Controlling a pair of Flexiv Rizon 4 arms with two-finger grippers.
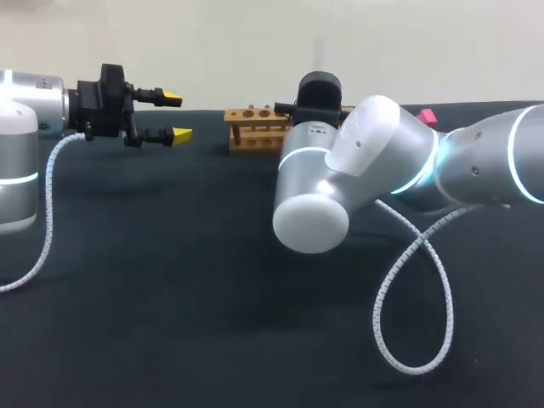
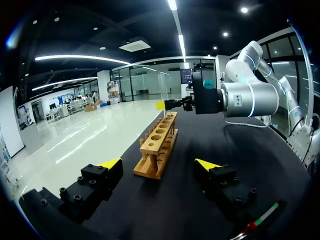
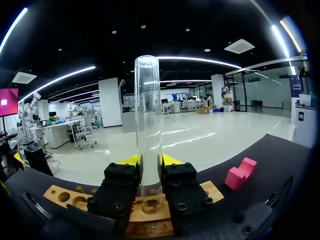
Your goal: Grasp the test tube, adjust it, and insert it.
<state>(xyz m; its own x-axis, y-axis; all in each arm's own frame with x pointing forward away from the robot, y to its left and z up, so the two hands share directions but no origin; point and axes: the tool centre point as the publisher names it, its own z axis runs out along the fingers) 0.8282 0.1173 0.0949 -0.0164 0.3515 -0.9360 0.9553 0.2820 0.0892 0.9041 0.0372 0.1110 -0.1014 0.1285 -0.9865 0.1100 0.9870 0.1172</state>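
Observation:
A clear glass test tube [image 3: 148, 130] stands upright between the fingers of my right gripper [image 3: 149, 162], which is shut on it low down. The tube's lower end sits in a hole of the wooden rack [image 3: 65, 195], at its end nearest the pink block. In the head view the rack [image 1: 255, 127] lies at the back of the table, and my right arm's wrist partly hides the right gripper and the tube. My left gripper [image 1: 174, 116] hovers open to the left of the rack, holding nothing. From the left wrist, the rack [image 2: 159, 145] runs lengthwise ahead of the left gripper [image 2: 159, 164], with the right gripper [image 2: 167, 105] over its far end.
A pink block [image 1: 427, 116] lies on the black table to the right of the rack, also visible beside the right gripper as the pink block [image 3: 240, 173]. My right arm's white cable [image 1: 416, 297] loops over the table's middle right.

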